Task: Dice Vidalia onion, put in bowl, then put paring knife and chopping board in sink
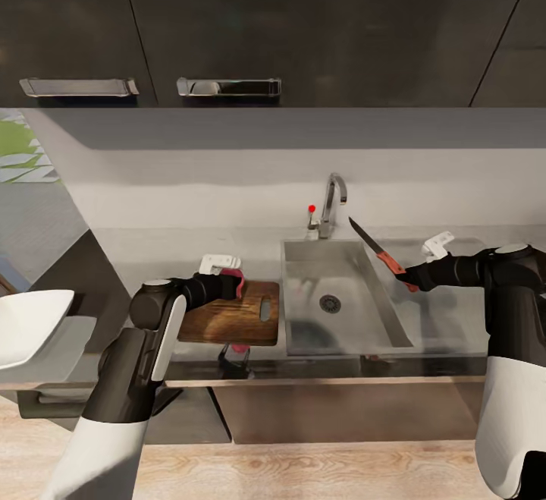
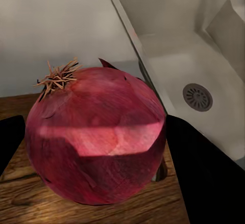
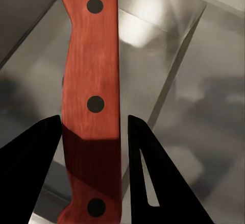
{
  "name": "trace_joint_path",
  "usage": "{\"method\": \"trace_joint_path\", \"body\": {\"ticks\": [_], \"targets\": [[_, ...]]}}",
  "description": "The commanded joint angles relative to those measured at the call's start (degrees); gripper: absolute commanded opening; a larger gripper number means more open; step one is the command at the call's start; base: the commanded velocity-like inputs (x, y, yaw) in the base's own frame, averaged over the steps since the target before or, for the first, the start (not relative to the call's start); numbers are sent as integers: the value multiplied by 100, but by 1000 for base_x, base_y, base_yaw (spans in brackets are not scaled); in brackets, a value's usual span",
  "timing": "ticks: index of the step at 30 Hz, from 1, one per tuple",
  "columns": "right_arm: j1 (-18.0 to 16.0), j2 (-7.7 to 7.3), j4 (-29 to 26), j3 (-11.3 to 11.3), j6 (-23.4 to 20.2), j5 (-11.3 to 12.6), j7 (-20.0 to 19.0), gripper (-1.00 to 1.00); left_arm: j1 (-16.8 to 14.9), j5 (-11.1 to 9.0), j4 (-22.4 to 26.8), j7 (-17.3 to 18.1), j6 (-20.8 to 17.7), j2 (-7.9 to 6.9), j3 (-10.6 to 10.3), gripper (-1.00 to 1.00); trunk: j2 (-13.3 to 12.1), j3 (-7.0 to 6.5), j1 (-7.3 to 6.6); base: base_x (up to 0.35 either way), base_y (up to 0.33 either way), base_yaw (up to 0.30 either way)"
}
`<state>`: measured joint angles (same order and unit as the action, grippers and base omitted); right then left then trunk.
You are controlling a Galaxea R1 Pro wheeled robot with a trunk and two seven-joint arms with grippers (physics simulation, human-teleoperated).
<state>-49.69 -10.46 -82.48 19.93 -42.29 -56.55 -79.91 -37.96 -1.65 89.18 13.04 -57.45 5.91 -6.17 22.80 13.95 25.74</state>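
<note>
Red-skinned onion (image 2: 97, 137), orange-handled paring knife (image 3: 91, 106)

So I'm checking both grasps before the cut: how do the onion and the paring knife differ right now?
The onion is round and dark red with a dry tuft; the paring knife is slim, with a dark blade and orange-red handle. The onion sits over the chopping board in the left gripper; the knife hangs above the sink in the right gripper, blade angled up. Both are held between fingers.
</note>
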Motion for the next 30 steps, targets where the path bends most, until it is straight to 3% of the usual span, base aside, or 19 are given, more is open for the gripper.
{"method": "trace_joint_path", "body": {"ticks": [1,15,17,20,26,30], "targets": [[-7,0,-5,2,-51,-41,-50,-100,-4,-11,4,2,-29,2,2,-100,12,12,4,28,0,0],[-6,1,-5,-2,-51,-41,-50,-100,-2,-11,-472,10,-18,-2,27,-100,12,12,4,2,0,0],[-6,6,-5,-2,-51,-41,-50,-100,-7,-11,-938,24,-1,-21,249,-100,12,12,4,0,0,0],[-6,15,-5,-6,-51,-41,-50,-100,-5,-11,-1071,46,49,-24,535,-100,12,12,4,0,0,0],[-6,17,-5,-7,-51,-41,-50,-100,-9,-11,-1069,45,58,-12,571,-100,12,12,4,0,0,0],[-6,119,-5,-7,-51,-41,-50,-100,-16,-11,-1086,34,70,0,581,-100,12,12,4,0,0,0]]}}
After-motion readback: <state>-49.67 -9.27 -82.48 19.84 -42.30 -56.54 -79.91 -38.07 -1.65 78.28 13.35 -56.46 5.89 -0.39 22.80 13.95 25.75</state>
